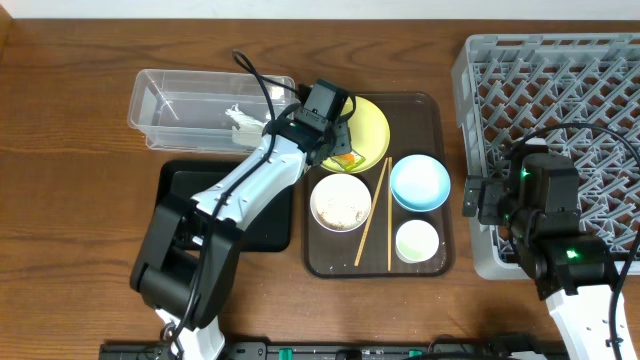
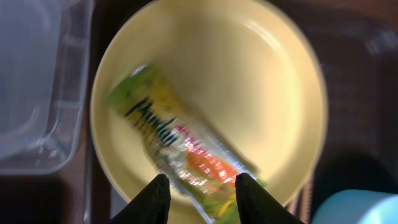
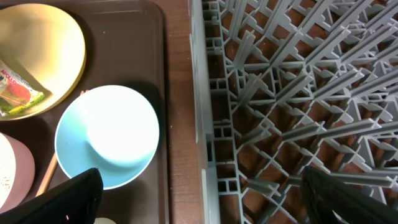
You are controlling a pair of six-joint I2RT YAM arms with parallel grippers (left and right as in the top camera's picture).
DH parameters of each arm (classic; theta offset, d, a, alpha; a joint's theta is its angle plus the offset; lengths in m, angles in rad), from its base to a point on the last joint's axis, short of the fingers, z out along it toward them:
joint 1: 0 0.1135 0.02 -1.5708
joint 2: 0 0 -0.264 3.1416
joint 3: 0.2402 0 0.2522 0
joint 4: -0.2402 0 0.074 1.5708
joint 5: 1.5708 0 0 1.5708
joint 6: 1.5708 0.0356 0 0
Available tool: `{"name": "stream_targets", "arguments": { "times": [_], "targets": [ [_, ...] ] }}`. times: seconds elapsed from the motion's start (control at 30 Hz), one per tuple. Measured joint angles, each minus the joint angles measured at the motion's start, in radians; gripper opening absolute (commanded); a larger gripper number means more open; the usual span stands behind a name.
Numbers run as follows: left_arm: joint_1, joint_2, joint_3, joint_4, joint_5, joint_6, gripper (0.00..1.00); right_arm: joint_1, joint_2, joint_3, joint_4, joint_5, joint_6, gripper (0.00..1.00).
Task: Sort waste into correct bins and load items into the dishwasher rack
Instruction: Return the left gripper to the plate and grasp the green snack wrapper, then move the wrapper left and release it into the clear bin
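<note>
The green snack wrapper (image 2: 180, 146) lies on the yellow plate (image 2: 249, 68), which sits at the back of the brown serving tray (image 1: 440, 110). My left gripper (image 2: 199, 196) is open just above the plate, its fingers either side of the wrapper's near end. The crumpled clear wrapper (image 1: 240, 122) lies in the clear tub (image 1: 170, 100). The white bowl (image 1: 341, 201) holds rice grains. The light-blue bowl (image 1: 419, 182), small white cup (image 1: 417, 241) and two chopsticks (image 1: 375, 210) are on the tray. My right gripper (image 3: 211, 199) is open wide and empty over the left edge of the grey rack (image 3: 298, 93).
The black tray (image 1: 180, 190) lies in front of the clear tub, partly under my left arm. The rack (image 1: 560, 90) fills the right side. A strip of bare wood separates the serving tray from the rack.
</note>
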Motion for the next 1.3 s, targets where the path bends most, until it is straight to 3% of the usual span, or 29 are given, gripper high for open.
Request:
{"name": "stream_targets", "arguments": {
  "times": [0.4, 0.5, 0.63, 0.9, 1.07, 1.3],
  "targets": [
    [0.000, 0.135, 0.000, 0.018, -0.023, -0.081, 0.36, 0.000, 0.000, 0.000, 0.000, 0.000, 0.000, 0.99],
    [0.000, 0.141, 0.000, 0.047, -0.026, -0.089, 0.28, 0.000, 0.000, 0.000, 0.000, 0.000, 0.000, 0.99],
    [0.000, 0.141, 0.000, 0.073, -0.026, -0.097, 0.06, 0.000, 0.000, 0.000, 0.000, 0.000, 0.000, 0.99],
    [0.000, 0.141, 0.000, 0.076, -0.027, -0.093, 0.06, 0.000, 0.000, 0.000, 0.000, 0.000, 0.000, 0.99],
    [0.000, 0.117, 0.000, 0.075, -0.026, -0.022, 0.06, 0.000, 0.000, 0.000, 0.000, 0.000, 0.000, 0.99],
    [0.041, -0.110, -0.001, 0.075, -0.026, 0.062, 0.06, 0.000, 0.000, 0.000, 0.001, 0.000, 0.000, 0.99]
  ]
}}
